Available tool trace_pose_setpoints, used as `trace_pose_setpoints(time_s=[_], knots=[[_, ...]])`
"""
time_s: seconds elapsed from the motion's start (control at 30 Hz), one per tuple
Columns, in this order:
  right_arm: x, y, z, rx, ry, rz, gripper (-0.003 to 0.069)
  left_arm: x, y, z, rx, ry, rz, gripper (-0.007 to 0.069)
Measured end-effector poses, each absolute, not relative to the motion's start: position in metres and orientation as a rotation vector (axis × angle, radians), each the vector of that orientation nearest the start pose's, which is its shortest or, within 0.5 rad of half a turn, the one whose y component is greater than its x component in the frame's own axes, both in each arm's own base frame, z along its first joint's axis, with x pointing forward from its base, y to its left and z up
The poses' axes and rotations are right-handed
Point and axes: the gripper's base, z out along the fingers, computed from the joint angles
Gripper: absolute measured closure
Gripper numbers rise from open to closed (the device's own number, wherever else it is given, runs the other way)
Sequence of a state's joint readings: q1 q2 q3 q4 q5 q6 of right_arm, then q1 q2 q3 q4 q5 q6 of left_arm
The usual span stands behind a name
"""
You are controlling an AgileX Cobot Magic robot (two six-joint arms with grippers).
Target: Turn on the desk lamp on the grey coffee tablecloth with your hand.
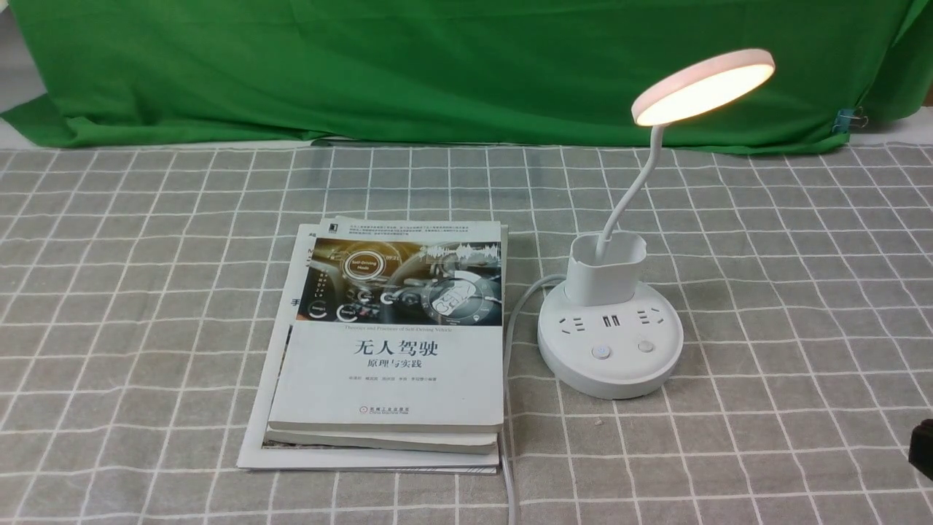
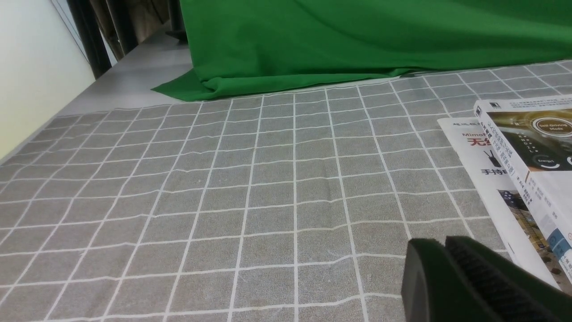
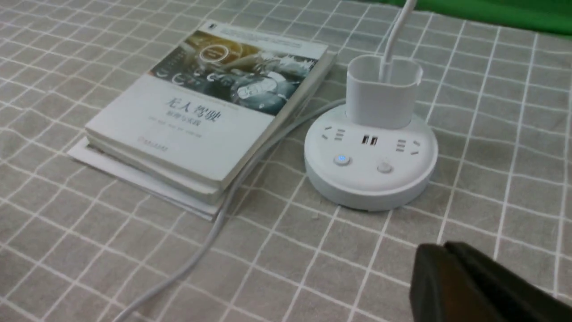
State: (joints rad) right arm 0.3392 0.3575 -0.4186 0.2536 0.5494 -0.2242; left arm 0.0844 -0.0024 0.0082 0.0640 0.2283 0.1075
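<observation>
White desk lamp glowed in front; only my right wrist showed its blue-lit button. Right gripper was moving, left gripper hovered lower, both closed, empty.

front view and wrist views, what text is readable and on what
"无人驾驶": title on the top book.
"原理与实践": below that title.
"Self-Driving Mode": ring in its cover picture.
"手持": bottom booklet, rest hidden.
Authors and publisher lines: too small.
desk lamp: no readable text.
</observation>
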Motion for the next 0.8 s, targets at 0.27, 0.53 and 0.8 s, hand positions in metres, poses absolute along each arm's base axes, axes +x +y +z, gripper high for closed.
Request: trace_pose_setpoints(time_s=[0.27,0.53,0.8], knots=[[0.058,0.014,0.223,-0.177,1.757,0.149,0.0631,0.055,0.006,0.190,0.063,1.720,0.201,0.0606],[0.055,0.009,0.188,-0.199,1.737,0.050,0.0631,0.055,0.006,0.190,0.063,1.720,0.201,0.0606],[0.055,0.009,0.188,-0.198,1.727,0.048,0.0631,0.055,0.006,0.190,0.063,1.721,0.201,0.0606]])
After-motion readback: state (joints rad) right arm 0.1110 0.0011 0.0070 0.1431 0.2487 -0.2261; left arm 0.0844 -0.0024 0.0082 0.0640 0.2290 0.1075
